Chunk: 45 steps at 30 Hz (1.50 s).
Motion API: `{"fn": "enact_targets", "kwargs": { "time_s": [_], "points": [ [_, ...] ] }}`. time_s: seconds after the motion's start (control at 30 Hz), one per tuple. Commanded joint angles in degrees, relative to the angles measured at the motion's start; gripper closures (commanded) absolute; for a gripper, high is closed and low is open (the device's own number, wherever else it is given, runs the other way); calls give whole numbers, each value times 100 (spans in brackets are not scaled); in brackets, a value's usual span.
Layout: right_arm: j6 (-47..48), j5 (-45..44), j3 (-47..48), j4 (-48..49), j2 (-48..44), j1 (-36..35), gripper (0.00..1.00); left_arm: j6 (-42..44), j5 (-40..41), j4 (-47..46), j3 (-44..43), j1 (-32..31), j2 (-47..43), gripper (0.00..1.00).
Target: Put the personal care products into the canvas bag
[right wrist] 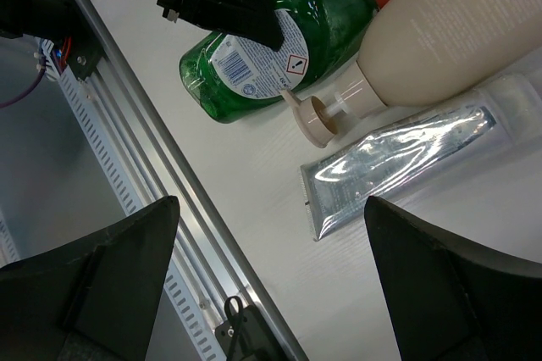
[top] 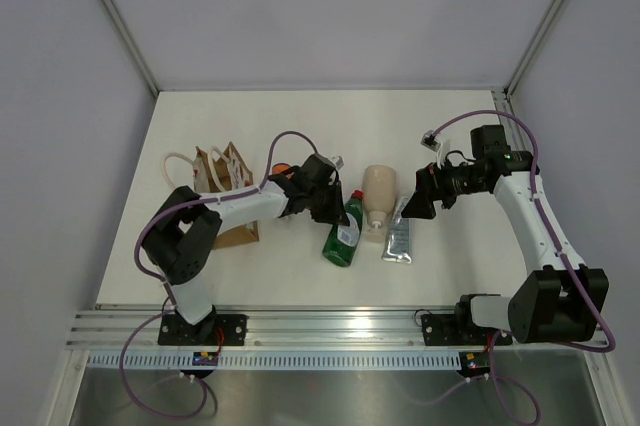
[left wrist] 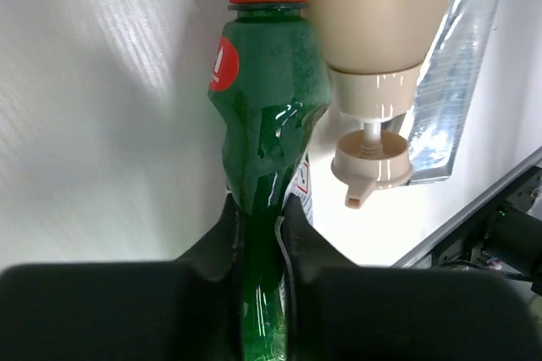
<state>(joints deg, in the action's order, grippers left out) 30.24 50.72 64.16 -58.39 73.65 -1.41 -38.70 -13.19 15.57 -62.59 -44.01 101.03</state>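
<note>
The green bottle [top: 342, 242] with its red cap [top: 357, 195] lies on the white table, and my left gripper [top: 335, 216] is nearly shut just over it. In the left wrist view both fingers are just over the green bottle [left wrist: 271, 98] at my left gripper [left wrist: 258, 208]. Beside it lie the beige bottle [top: 377, 196] and the silver tube [top: 398, 238]. A bit of the orange bottle [top: 283, 168] shows behind the left arm. The canvas bag [top: 222, 168] sits at the far left. My right gripper [top: 418, 202] hangs open above the silver tube [right wrist: 398, 166], holding nothing.
A metal rail [top: 320, 326] runs along the near table edge, seen also as the rail [right wrist: 169, 158] in the right wrist view. Grey walls close in the back and both sides. The beige bottle's pump nozzle [left wrist: 370, 166] points toward the rail.
</note>
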Motion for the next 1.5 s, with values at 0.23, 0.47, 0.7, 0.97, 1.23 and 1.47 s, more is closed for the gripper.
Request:
{"fn": "enact_targets", "kwargs": {
  "time_s": [0.23, 0.47, 0.7, 0.97, 1.23, 1.47],
  "points": [
    [52, 219, 70, 12, 36, -61, 1, 468, -210, 77, 634, 6, -611, 100],
    [360, 439, 114, -261, 132, -149, 1, 495, -509, -142, 862, 68, -1006, 100],
    [360, 474, 114, -243, 194, -202, 1, 310, -869, -721, 1239, 305, -1393, 100],
    [1168, 825, 158, -464, 606, -1027, 1, 354, -1045, -1004, 1398, 349, -1288, 100],
    [-3502, 18, 361, 2343, 1686, -1924, 13, 266, -1054, -1170, 1600, 358, -1226, 100],
    [-5590, -1283, 264, 3070, 2233, -2134, 16, 117, -1010, -1399, 1759, 358, -1279, 100]
  ]
}}
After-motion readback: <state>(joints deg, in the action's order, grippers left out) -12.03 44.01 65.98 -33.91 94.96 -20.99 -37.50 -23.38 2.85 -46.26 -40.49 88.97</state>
